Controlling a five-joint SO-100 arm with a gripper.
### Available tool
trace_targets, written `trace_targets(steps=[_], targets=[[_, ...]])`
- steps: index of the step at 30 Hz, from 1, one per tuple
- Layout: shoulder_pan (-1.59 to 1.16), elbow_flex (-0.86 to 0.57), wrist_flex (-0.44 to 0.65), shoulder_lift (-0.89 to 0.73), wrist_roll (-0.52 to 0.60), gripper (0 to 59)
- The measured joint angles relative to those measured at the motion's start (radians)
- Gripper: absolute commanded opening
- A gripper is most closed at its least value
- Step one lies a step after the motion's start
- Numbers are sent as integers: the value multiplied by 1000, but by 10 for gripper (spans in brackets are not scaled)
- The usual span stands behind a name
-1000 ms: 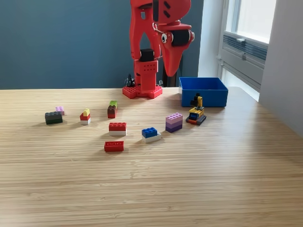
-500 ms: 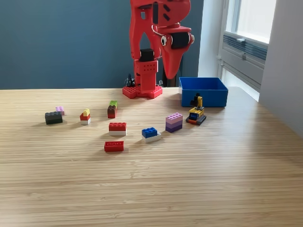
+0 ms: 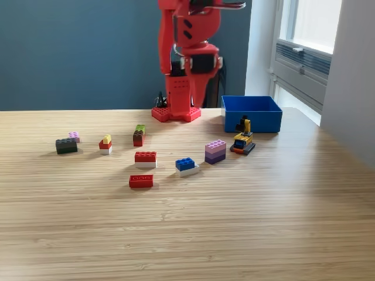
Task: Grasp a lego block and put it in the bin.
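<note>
Your arm (image 3: 186, 35) stands tall over its red base (image 3: 176, 112) at the back of the wooden table (image 3: 234, 228), with the gripper (image 3: 192, 99) pointing down in front of the base; its tip merges with the red behind it, so you cannot tell whether the fingers are apart or together, and nothing appears to be held. The bin (image 3: 252, 113) sits at the exterior view's right, just beside the base, probably so a carried block needs only a short swing to reach it. The lego blocks lie scattered in front of the arm, apart from one another, which leaves room for the fingers on either side of each. The purple block (image 3: 215, 151) and the small yellow and dark stack (image 3: 242, 140) lie nearest the bin; the blue-on-white block (image 3: 186, 166), the red-on-white block (image 3: 145, 159) and the flat red block (image 3: 141, 181) sit mid-table; the dark grey block (image 3: 66, 145) lies far out at the view's left. You have not grasped anything yet, so the purple block looks like the easiest first pick.
</note>
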Motion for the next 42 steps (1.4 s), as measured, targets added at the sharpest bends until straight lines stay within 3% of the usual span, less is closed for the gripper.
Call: trace_targets(steps=[8, 11, 15, 26, 32, 42], targets=[[258, 54, -95, 0, -126, 3], [319, 55, -104, 0, -184, 108], [400, 55, -104, 0, -264, 158], [531, 57, -104, 0, -483, 178], [565, 60, -114, 0, -506, 186], [572, 97, -199, 0, -420, 204]])
